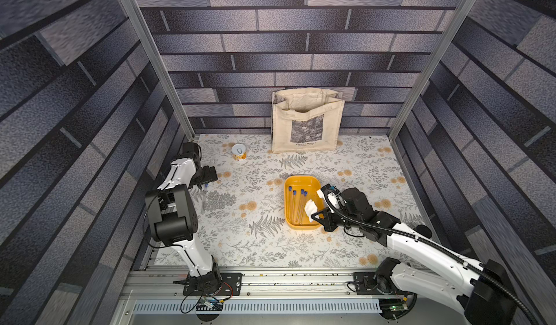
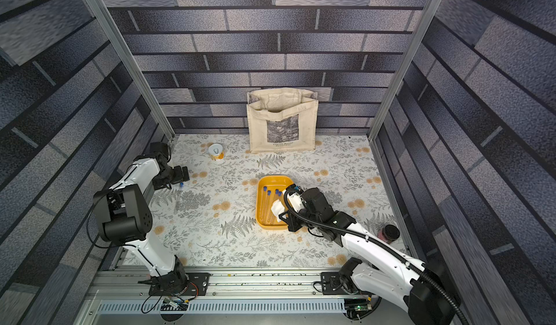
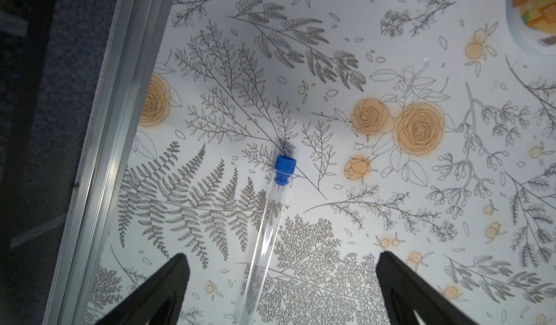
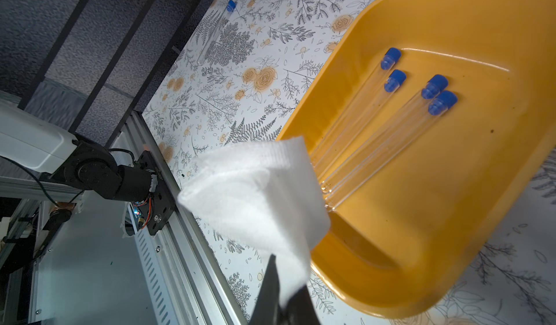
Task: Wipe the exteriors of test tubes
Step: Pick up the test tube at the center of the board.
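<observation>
Several clear test tubes (image 1: 296,203) (image 2: 269,204) (image 4: 391,134) with blue caps lie side by side in a yellow tray (image 1: 302,177) (image 2: 272,178) (image 4: 451,13). One more test tube (image 1: 204,200) (image 2: 178,200) (image 3: 267,224) (image 4: 215,33) lies alone on the floral table near the left wall. My left gripper (image 3: 281,257) (image 1: 207,178) hovers over that lone tube's capped end, open, with the tube between the spread fingers and untouched. My right gripper (image 4: 285,278) (image 1: 314,216) is shut on a white cloth (image 4: 255,194) (image 1: 310,209) (image 2: 276,209) at the tray's near right rim, above the tubes' bare ends.
A cream tote bag (image 1: 307,122) leans on the back wall. A small can (image 1: 239,152) (image 3: 535,13) stands at the back left. A dark-lidded jar (image 2: 389,233) sits by the right wall. An aluminium rail (image 3: 99,158) runs close beside the lone tube.
</observation>
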